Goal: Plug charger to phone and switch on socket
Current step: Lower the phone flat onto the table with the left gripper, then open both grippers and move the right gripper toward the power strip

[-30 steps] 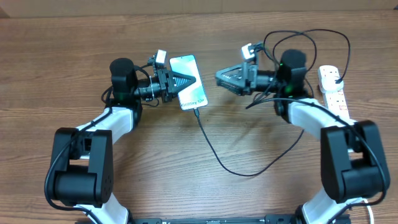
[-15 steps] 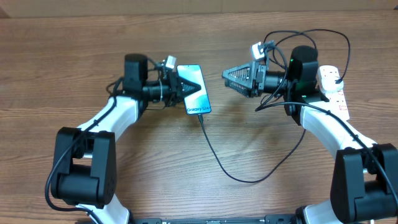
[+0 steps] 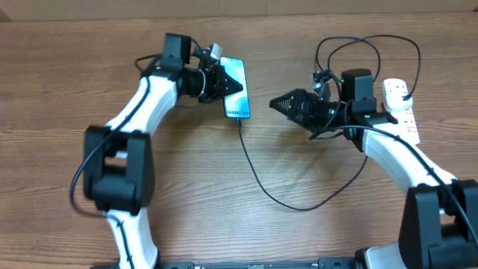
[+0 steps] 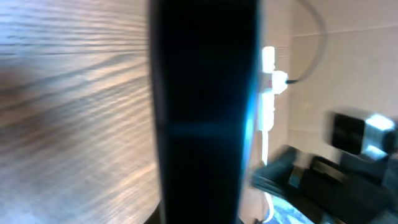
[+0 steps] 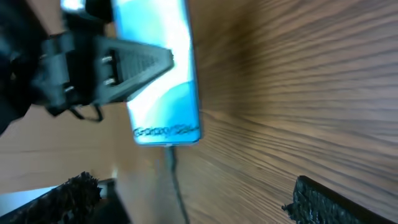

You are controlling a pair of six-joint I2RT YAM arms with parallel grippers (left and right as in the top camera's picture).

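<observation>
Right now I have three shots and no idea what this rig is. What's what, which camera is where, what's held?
Two robot arms work at a wooden table. The wide picture looks straight down from above. The other two come from a small camera on each wrist, so they are close and blurry. In view are a phone, a white power strip and a thin black cable running from the phone's end toward the strip. The left gripper is shut on the phone. The right gripper is open, empty, and pointed at the phone. Its wrist view shows the blue screen.
</observation>
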